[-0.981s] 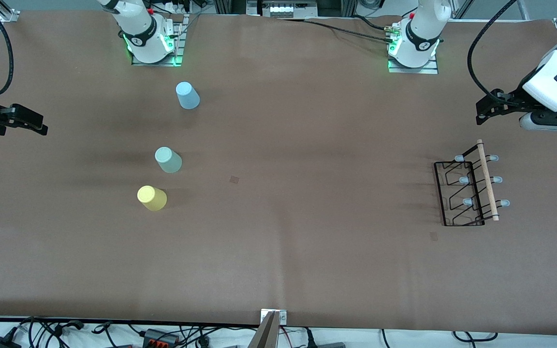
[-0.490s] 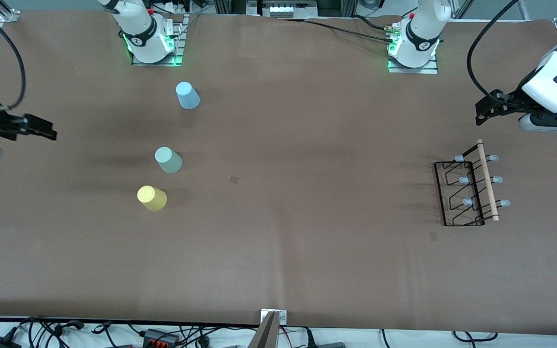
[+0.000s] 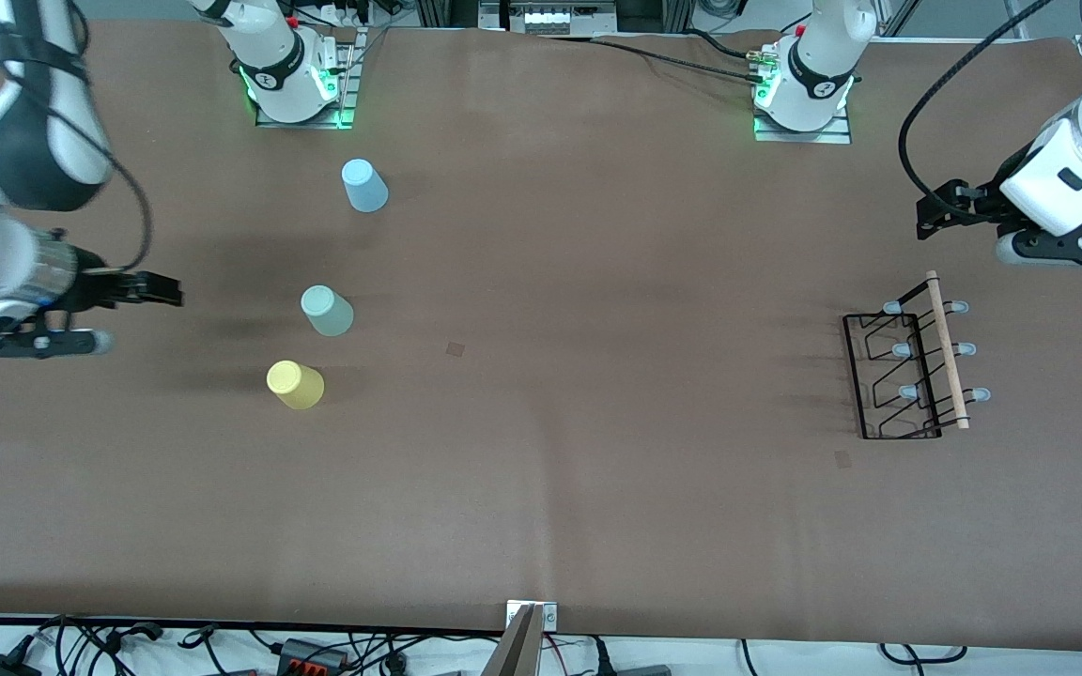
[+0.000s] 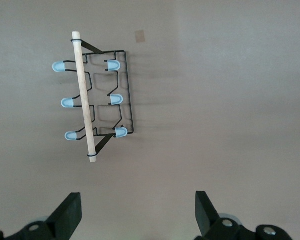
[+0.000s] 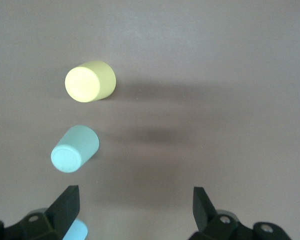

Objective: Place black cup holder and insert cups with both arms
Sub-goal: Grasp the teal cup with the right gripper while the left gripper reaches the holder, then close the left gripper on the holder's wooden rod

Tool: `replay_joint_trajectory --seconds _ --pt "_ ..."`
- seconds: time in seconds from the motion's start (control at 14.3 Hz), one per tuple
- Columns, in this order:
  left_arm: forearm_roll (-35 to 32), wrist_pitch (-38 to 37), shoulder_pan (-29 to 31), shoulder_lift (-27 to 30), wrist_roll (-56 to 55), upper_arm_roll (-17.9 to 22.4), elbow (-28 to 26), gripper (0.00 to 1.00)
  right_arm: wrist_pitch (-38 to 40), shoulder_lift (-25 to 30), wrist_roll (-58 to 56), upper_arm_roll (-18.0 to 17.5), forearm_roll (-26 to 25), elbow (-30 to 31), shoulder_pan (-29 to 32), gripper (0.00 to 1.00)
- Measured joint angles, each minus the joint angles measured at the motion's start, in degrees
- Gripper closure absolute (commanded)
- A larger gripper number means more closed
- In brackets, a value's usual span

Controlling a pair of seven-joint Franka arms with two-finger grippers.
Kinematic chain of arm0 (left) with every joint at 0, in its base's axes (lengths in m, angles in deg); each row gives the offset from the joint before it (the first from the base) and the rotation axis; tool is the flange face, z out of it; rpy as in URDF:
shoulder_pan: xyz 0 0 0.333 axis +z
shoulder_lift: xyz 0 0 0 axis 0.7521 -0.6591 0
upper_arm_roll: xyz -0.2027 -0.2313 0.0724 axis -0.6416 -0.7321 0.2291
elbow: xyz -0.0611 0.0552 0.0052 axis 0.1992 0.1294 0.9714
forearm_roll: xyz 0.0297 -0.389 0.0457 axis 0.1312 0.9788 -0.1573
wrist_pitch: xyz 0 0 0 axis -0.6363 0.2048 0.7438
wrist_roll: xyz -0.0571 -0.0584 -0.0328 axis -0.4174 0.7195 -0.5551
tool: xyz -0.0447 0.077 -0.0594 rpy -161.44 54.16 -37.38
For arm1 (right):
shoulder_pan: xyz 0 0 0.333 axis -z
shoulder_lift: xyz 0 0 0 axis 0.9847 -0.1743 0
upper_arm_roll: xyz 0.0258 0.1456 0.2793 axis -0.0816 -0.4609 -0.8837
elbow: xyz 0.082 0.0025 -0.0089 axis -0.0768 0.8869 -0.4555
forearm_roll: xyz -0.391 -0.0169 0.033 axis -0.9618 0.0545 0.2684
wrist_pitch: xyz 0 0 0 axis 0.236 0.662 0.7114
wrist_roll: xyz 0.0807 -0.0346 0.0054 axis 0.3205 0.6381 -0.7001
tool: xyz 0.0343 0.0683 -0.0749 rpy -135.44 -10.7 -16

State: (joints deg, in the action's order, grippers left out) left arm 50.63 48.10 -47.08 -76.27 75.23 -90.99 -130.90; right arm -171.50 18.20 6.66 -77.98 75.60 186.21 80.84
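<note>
While the left gripper (image 3: 926, 211) hangs spread and nearly unmoved above the table by the black cup holder (image 3: 912, 366), the right gripper (image 3: 165, 299) has swung in, spread and empty, toward the mint cup (image 3: 326, 311); yellow cup (image 3: 294, 385) and blue cup (image 3: 364, 185) are untouched. Judged: approach only. The left wrist view shows all six pegs (image 4: 115, 99).
</note>
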Motion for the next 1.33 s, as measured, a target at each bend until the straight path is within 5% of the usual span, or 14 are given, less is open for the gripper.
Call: replay_joint_trajectory --seconds 0.28,0.7,0.98,1.33 --pt "0.00 -0.01 2.21 -3.25 0.20 0.32 0.03 0.00 -19.08 5.69 1.40 -0.25 0.00 18.59 -3.63 0.00" --pt "-2.91 2.57 8.08 -7.97 1.05 0.62 -0.28 0.00 -32.73 1.29 9.26 -0.34 0.00 22.75 -9.39 0.00" --pt "-6.27 16.65 8.20 -12.94 3.30 0.26 -4.20 0.00 -38.76 -3.75 12.41 -0.33 0.00 22.84 -10.43 0.00" --pt "-6.38 40.98 11.05 -13.86 11.57 0.30 -15.76 0.02 -42.09 -5.94 16.13 -0.34 0.00 24.14 -12.36 0.00"
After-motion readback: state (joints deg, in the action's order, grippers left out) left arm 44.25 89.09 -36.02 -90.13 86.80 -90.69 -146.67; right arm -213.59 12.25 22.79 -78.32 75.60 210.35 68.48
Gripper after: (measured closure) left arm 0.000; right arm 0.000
